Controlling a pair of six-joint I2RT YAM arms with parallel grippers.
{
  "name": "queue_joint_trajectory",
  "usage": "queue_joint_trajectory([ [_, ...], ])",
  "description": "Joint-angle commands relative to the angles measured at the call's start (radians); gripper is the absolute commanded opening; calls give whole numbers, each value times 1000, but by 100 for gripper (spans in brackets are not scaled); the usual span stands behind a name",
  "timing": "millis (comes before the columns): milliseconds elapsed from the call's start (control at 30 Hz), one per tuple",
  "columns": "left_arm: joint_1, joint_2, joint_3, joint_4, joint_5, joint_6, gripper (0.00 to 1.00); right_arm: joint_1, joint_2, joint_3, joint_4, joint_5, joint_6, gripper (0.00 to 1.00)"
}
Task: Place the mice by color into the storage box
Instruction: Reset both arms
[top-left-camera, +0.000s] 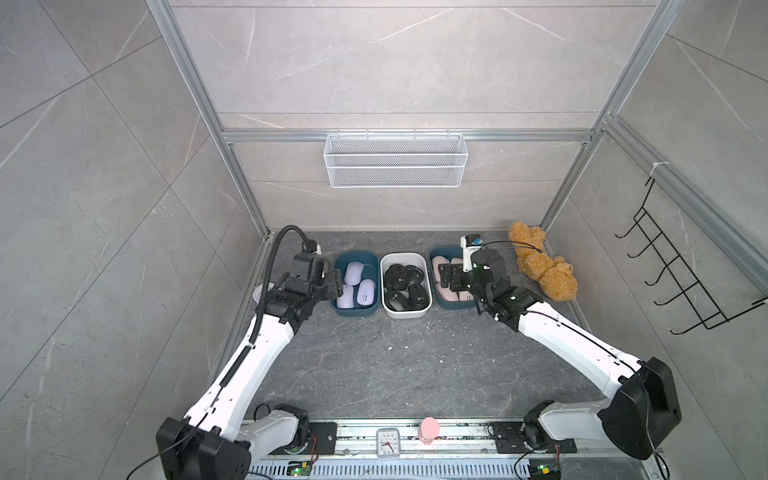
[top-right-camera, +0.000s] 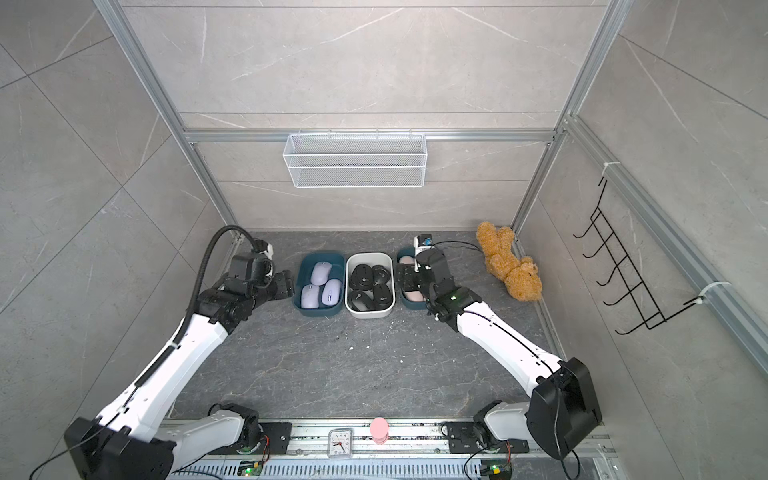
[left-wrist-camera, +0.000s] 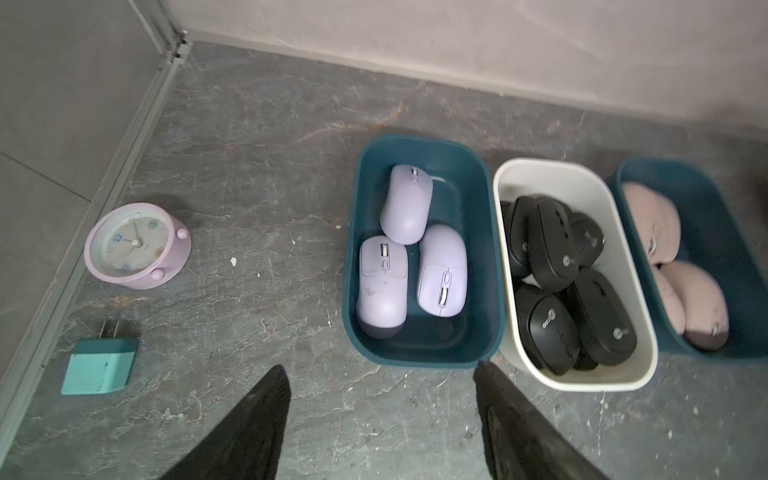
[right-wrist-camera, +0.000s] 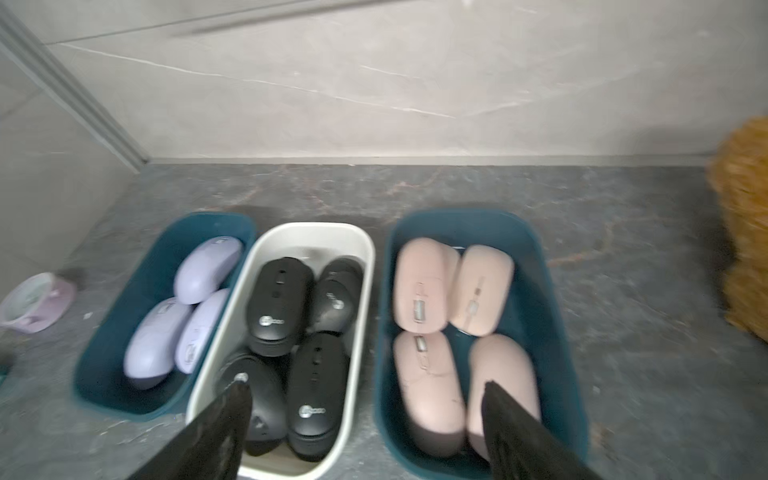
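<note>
Nearest me, the bare stretch of table (top-left-camera: 395, 365) between the arms shows no loose mouse that I can find. Further on, my left hand (left-wrist-camera: 379, 365) hangs at the near rim of the left teal box (left-wrist-camera: 419, 143), fingers apart with nothing between them. My right hand (right-wrist-camera: 365, 383) hovers above the near ends of the white box (right-wrist-camera: 311, 228) and the right teal box (right-wrist-camera: 457, 214), also spread and empty.

Past the hands, three lilac mice (left-wrist-camera: 405, 203) lie in the left teal box. The black mice (right-wrist-camera: 278, 303) are piled in the white box in the middle, and four pink mice (right-wrist-camera: 419, 282) fill the right teal box, each colour on its own.

I judge this to be the closing step. The next move calls for lifting both hands up and back without clipping a rim. Beside the left box sit only a round clock (left-wrist-camera: 137, 245) and a teal plug (left-wrist-camera: 99, 365), with a teddy bear (top-left-camera: 540, 266) at the far right. None of them belongs in the boxes.
</note>
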Motion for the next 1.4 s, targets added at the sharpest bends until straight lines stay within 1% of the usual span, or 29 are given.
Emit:
queue_joint_trajectory([
  [0,-3,-64,-102,118,-155,-69,75,-84,-67,-89,32,30,10,89],
  [67,-1,-58,-130,146,-226,-48,76,-128,-90,-140,54,62,4,91],
  [167,0,-11,-152,193,-341,4,79,-185,-96,-212,108,113,-17,94],
  [267,7,33,-194,293,-488,41,82,-249,-101,-306,231,99,-1,96],
  [333,28,49,-243,392,-515,82,84,-290,-93,-358,319,99,11,97],
  [400,45,69,-284,474,-524,128,85,-313,-68,-371,331,143,9,97],
  [467,56,92,-332,565,-564,179,88,-338,-58,-390,346,165,1,97],
  [533,67,114,-379,656,-576,236,89,-356,-74,-431,398,170,-11,98],
  [600,73,131,-427,742,-574,287,90,-365,-85,-465,436,210,-32,98],
  [667,83,145,-479,833,-558,328,90,-372,-74,-484,444,261,-37,98],
  [733,92,155,-540,944,-540,349,90,-375,-48,-495,448,283,-37,98],
  [800,106,161,-611,1078,-469,393,90,-374,-21,-510,473,296,-48,97],
  [867,121,165,-665,1184,-403,426,90,-375,0,-543,559,304,-81,97],
  [933,137,167,-701,1242,-316,443,90,-374,26,-595,709,317,-119,97],
  [1000,147,177,-725,1294,-261,447,90,-375,50,-646,850,332,-145,97],
  [1033,154,189,-735,1328,-238,444,90,-375,64,-672,926,316,-153,98],
  [1100,168,221,-744,1365,-159,448,90,-374,91,-694,1005,281,-179,98],
  [1167,175,265,-728,1367,-132,455,89,-374,90,-699,1003,236,-195,98],
  [1267,181,309,-706,1352,-84,465,89,-374,108,-715,1058,153,-230,97],
  [1367,210,317,-681,1308,-43,447,88,-375,119,-715,1068,46,-276,96],
])
